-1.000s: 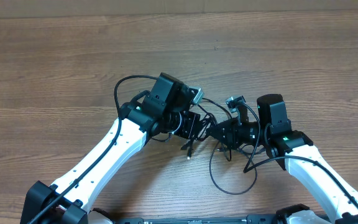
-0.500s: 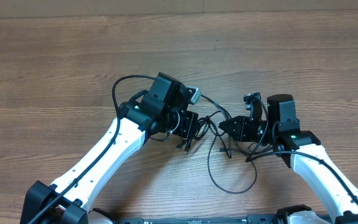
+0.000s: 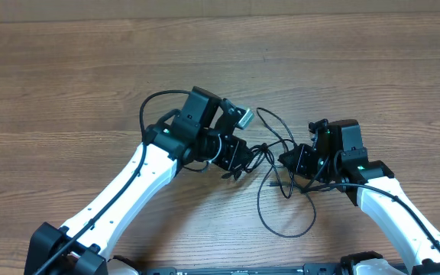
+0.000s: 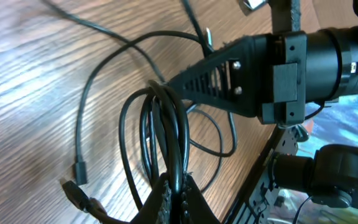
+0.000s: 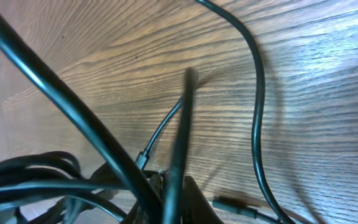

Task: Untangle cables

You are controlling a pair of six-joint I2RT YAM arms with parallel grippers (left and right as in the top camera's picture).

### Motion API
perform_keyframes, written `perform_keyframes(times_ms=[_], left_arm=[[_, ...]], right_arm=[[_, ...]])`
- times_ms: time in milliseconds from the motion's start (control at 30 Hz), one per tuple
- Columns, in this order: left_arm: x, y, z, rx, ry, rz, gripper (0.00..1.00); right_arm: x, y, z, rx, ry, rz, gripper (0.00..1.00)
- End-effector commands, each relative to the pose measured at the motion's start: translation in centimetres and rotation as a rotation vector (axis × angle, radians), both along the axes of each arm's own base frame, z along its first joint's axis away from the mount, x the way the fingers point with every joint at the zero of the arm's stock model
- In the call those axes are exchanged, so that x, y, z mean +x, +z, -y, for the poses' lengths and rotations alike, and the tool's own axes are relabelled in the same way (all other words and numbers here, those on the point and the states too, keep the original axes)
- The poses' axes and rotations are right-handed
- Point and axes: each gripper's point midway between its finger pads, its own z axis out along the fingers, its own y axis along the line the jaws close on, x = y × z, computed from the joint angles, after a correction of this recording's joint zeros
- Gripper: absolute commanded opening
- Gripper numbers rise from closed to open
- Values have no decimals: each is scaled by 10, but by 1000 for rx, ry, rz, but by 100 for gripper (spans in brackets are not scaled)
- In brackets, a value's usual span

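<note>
You hold the cables (image 3: 264, 150) strung in a knotted bundle between your left hand (image 3: 241, 156) and right hand (image 3: 289, 159), both pinched tight on strands well above the surface (image 3: 82, 76), apparently mid-separation; next, draw the hands apart without losing either strand.

The right end effector (image 3: 295, 159) now sits farther right than before, stretching the cables (image 3: 260, 150) into wider loops.

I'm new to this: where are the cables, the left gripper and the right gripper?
cables (image 4: 174, 140), left wrist view, on the bunched looped strands.
left gripper (image 4: 178, 188), left wrist view, between its fingertips, shut on the cables.
right gripper (image 3: 287, 160), overhead view, between its fingertips at the tangle.
</note>
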Motion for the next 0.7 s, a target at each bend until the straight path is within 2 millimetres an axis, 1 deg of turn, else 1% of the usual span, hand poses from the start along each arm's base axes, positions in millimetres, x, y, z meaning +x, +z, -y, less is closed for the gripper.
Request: perform_keyframes(times_ms=[0, 100, 167, 233, 400, 467, 500, 533, 600, 633, 667], left_arm=[[13, 39, -12, -67, 16, 105, 4], [18, 56, -24, -97, 48, 141, 4], [17, 68, -29, -123, 54, 168, 4], [16, 80, -33, -142, 61, 199, 4], [14, 115, -35, -205, 55, 316, 4], [12, 128, -36, -223, 47, 376, 4], [12, 134, -37, -227, 36, 415, 4], [11, 139, -38, -229, 25, 450, 4], [9, 149, -43, -228, 10, 520, 4], [9, 154, -46, -226, 9, 552, 4], [9, 159, -50, -225, 14, 576, 4]], right_arm=[[8, 2, 6, -18, -47, 2, 11], [9, 3, 6, -15, -50, 5, 17], [9, 4, 4, -3, -43, 11, 23], [10, 8, -1, 22, -28, 20, 26], [11, 19, -13, 96, 19, 47, 36], [12, 28, -21, 134, 80, 94, 40], [12, 36, -27, 150, 147, 155, 45], [12, 42, -31, 156, 205, 209, 47], [13, 50, -33, 155, 231, 259, 55], [14, 53, -33, 156, 232, 274, 61], [15, 58, -33, 157, 233, 297, 68]])
